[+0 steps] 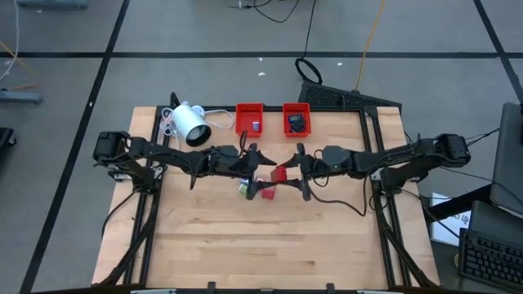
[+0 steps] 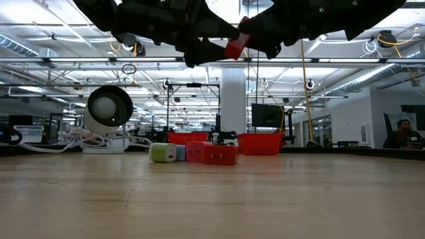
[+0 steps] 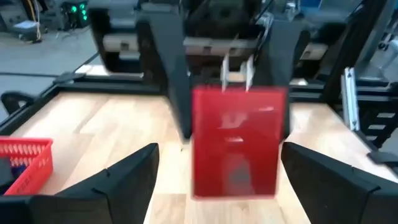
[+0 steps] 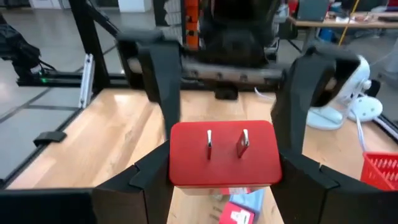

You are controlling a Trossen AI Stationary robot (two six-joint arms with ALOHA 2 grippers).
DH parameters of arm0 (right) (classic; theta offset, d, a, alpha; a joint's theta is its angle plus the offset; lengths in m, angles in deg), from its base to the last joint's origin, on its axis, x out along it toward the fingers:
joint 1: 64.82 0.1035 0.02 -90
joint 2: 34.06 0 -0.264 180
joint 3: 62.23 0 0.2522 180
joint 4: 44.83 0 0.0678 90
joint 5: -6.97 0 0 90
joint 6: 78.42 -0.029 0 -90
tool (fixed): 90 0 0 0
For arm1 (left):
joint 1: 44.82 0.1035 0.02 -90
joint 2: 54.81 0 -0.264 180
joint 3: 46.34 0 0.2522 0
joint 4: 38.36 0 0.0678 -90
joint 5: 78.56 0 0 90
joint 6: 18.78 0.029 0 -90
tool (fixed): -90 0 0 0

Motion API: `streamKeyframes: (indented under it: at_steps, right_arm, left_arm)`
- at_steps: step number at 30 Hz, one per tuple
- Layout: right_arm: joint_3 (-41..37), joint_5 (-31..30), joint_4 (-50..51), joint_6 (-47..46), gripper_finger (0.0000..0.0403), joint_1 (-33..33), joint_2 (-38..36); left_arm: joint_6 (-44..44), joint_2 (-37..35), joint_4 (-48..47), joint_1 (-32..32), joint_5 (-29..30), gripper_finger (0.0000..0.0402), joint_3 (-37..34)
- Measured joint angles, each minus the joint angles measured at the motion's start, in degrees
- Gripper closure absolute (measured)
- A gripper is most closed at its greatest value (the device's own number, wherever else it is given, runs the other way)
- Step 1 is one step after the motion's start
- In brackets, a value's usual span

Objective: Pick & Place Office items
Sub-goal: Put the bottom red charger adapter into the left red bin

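Gripping a small red blocky plug adapter [image 4: 224, 154] mid-air above table centre, right gripper [image 1: 299, 171] fingers clamped on its sides; left gripper [image 1: 255, 159] at 9 o'clock of it, fingers spread apart, not touching; other small pieces [image 2: 192, 153] lie on wooden table [image 1: 245, 245] below

1. Two trays sit side by side at the table's [image 1: 204, 245] 12 o'clock edge: the left tray [image 1: 249, 118] and the right tray [image 1: 297, 119], each with a small item inside.
2. The lamp-like device [image 1: 190, 124] lies at 9 o'clock of the left tray.
3. A cluster of blocks [image 1: 255, 191] rests at table centre, at 6 o'clock of the trays.
4. One block [image 1: 280, 174] hangs above the cluster, between the left gripper [image 1: 260, 160] and the right gripper [image 1: 296, 167].
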Motion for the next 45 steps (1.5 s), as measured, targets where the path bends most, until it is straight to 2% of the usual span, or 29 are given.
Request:
streamKeyframes:
  at_steps: [24, 28, 32, 39, 45]
  right_arm:
    - [0.09, 1.76, -4.32, -0.66, 0.0193, 0.31, 1.00]
    - [0.09, 3.32, -4.82, -0.66, 0.0193, 0.31, 1.09]
    - [0.09, 2.87, -4.59, -0.96, 0.0191, 0.31, 1.11]
    - [0.20, 1.73, -1.07, -1.71, 0.0156, 0.05, 0.10]
    - [0.22, 1.12, 7.63, -1.92, 0.0137, -0.09, -3.96]
  left_arm:
    - [-0.44, 0.02, 3.87, 0.44, -0.32, 0.0064, -0.02]
    - [-0.49, 0.02, 3.50, 0.44, -1.29, 0.0105, -0.02]
    - [-0.63, 0.02, 3.58, 0.56, -3.39, 0.0186, -0.02]
    - [-0.35, 0.04, 4.61, 1.35, -4.19, 0.0191, -0.02]
    - [-0.89, -0.29, 3.80, 2.99, -4.91, 0.0191, -0.02]
